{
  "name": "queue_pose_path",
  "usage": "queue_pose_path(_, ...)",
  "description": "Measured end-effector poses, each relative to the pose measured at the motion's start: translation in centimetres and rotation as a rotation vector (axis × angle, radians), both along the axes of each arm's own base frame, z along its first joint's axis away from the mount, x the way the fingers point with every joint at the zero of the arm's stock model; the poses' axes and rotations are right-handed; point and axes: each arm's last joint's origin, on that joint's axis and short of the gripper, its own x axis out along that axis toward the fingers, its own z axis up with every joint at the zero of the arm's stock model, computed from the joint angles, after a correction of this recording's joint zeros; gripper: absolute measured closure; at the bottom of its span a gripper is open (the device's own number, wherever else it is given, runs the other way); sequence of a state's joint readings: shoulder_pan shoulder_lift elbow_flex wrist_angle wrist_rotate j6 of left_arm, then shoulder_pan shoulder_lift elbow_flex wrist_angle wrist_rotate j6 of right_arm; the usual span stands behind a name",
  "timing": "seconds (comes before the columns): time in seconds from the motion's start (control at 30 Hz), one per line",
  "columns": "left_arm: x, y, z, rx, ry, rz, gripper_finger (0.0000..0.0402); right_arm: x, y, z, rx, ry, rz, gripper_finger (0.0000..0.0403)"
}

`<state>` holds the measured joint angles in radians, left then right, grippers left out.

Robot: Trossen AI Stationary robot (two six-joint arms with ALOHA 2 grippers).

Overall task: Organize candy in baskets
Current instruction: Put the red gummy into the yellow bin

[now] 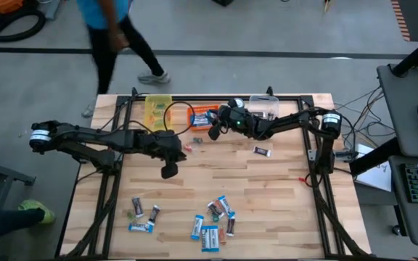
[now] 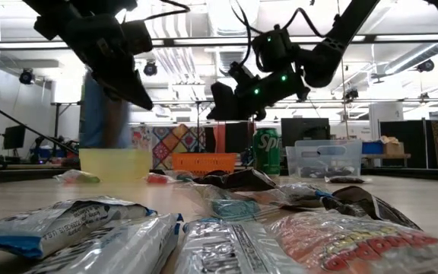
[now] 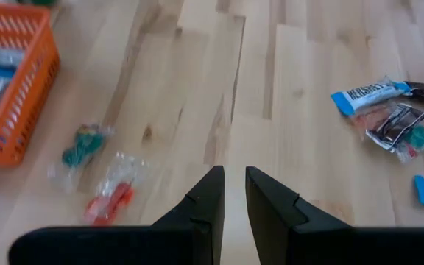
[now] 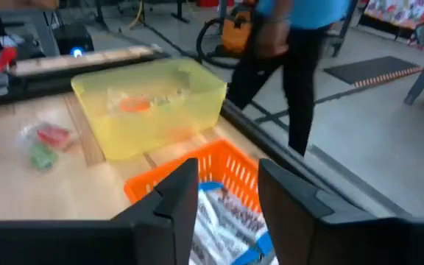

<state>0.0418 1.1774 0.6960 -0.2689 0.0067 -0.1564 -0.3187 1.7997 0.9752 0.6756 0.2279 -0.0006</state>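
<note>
My right end effector [image 4: 227,191] hangs over the orange basket [image 4: 230,173], fingers parted with nothing between them, and blue-and-white bars [image 4: 219,221] lie in the basket directly below. The step in hand looks like a drop into that basket, so I should lift straight up clear of the lattice wall before swinging away, since a sideways move could catch the rim and drag the light bin across the counter [image 1: 267,188]. My left end effector [image 3: 234,195] hovers above bare wood with its fingers nearly together and gripping nothing; two small sweets, one green [image 3: 83,146] and one red [image 3: 112,197], lie near it in clear crinkled wrap that will likely slip or crush, so a low, centred pinch seems wise. The yellow basket [image 4: 153,103] is translucent, smooth-walled plastic with rounded corners and holds something orange; the clear basket [image 1: 265,106] sits at the far edge. More candy [image 1: 212,221] is scattered at the near edge: flat glossy wrappers, thin and slippery on the planks.
</note>
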Motion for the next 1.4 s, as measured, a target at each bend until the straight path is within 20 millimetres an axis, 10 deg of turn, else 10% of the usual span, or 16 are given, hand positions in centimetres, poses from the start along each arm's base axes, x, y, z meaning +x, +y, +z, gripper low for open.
queue_pose_path(0.77, 2.9, 2.0, -4.9, 0.338, 0.183, -0.094, 0.0247, -5.6, 8.3, 8.2, 0.064, 0.269, 0.192, 0.0236)
queue_pose_path(1.4, 3.9, 5.0, -9.8, 0.345, 0.355, -0.085, 0.0267, -6.7, 10.8, 8.1, 0.102, 0.27, 0.243, 0.0239)
